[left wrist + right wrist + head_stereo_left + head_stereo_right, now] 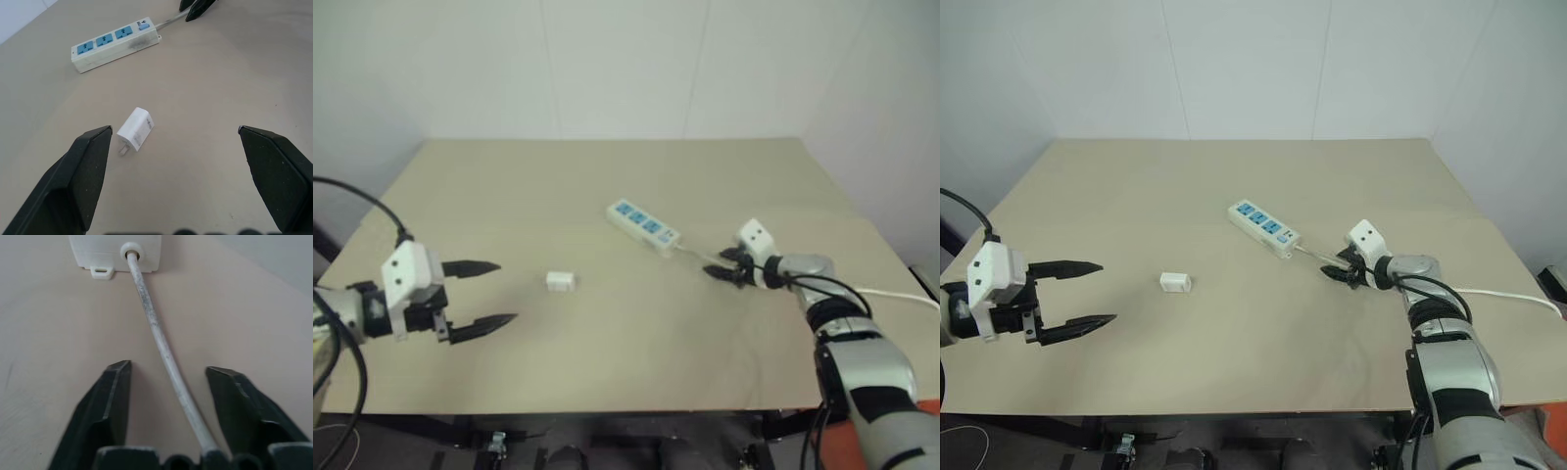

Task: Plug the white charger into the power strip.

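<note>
The desk was a plain beige surface set against white walls. The power strip lay flat slightly right of the centre of the left eye view, running diagonally from upper left to lower right, its three blue socket faces turned upward and its switch end toward the lower right. Its thin white cable left that end and ran on toward the lower right of the frame. The white charger lay on the bare desk left of centre, below and to the left of the strip and well apart from it; in the left wrist view it rested on its side with its metal prongs pointing toward the lower left of that frame. The left gripper hovered at the lower left of the left eye view, pointing right toward the charger, its fingers spread wide apart and clear of the charger, holding nothing. The right gripper sat right of centre, just beyond the strip's switch end, low over the desk. In the right wrist view its fingers stood partly apart on either side of the cable, which passed between them; a gap was visible on each side of the cable, so no clamp on it was observed.
</note>
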You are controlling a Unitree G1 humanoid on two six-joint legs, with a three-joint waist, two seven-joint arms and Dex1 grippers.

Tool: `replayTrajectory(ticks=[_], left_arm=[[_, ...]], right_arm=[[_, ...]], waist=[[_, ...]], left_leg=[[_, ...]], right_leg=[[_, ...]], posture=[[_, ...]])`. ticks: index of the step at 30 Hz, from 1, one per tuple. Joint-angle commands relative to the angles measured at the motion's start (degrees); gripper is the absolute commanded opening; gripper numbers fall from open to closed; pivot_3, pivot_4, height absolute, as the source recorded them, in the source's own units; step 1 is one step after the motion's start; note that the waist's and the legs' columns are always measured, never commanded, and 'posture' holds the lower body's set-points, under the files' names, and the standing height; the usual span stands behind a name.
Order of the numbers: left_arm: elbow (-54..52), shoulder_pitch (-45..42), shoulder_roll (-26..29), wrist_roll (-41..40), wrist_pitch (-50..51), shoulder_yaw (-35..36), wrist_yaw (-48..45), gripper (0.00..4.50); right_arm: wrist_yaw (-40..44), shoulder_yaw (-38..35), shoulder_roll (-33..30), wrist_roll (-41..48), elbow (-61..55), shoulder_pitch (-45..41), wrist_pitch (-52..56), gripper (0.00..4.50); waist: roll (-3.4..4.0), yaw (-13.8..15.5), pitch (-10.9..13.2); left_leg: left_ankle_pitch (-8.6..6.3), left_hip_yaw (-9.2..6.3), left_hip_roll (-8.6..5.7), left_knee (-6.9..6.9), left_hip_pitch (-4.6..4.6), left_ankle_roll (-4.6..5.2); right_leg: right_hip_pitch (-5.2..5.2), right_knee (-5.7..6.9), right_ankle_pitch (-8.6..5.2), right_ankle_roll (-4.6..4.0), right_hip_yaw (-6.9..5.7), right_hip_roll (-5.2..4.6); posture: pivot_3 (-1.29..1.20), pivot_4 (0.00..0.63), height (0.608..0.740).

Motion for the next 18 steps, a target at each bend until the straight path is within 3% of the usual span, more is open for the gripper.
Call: replayTrajectory(ticks=[1,5,9,13,18], left_arm=[[-0.71,-0.83,0.28,0.27,-0.78,0.69,0.11,4.50],[-0.03,-1.65,0.15,0.36,-1.42,0.05,-0.24,4.50],[2.37,-4.22,0.31,0.92,-2.41,-1.72,-0.95,4.50],[5.09,-7.29,0.55,1.68,-3.25,-4.29,-2.61,4.50],[9.43,-13.46,0.07,3.31,-4.97,-9.10,-5.06,4.50]], right_arm=[[-0.11,-0.03,-0.12,-1.30,0.88,-0.78,-0.50,1.45],[1.56,-0.70,0.00,-0.92,-0.18,-0.86,-1.65,0.06],[4.60,-0.92,-0.35,-0.12,-3.23,0.59,-3.90,0.03],[9.65,-1.68,-0.96,2.70,-13.78,5.99,-3.62,0.03],[7.91,-2.88,-1.66,8.14,-46.86,23.30,9.23,0.03]], waist=[[0.00,-0.27,0.00],[0.00,-0.93,0.00],[-0.01,-1.14,0.01],[-0.02,-1.19,0.02],[-0.01,-0.88,0.03]], left_leg=[[0.00,0.00,0.00,0.00,0.00,0.00],[0.00,0.00,0.00,0.01,0.00,0.00],[0.00,-0.02,0.00,0.00,-0.01,0.00],[0.00,-0.01,0.00,-0.01,-0.02,0.00],[0.00,-0.08,0.03,-0.04,-0.12,0.00]], right_leg=[[0.01,0.00,0.00,0.00,0.00,0.00],[0.03,-0.01,0.00,0.00,0.00,0.00],[0.02,-0.02,0.00,0.00,0.00,0.01],[0.01,-0.02,0.00,0.01,0.00,0.01],[-0.09,0.04,-0.01,0.02,-0.04,0.06]], posture=[[0.00,0.150,0.740],[0.00,0.150,0.740],[0.00,0.150,0.740],[0.00,0.150,0.740],[0.00,0.150,0.740]])
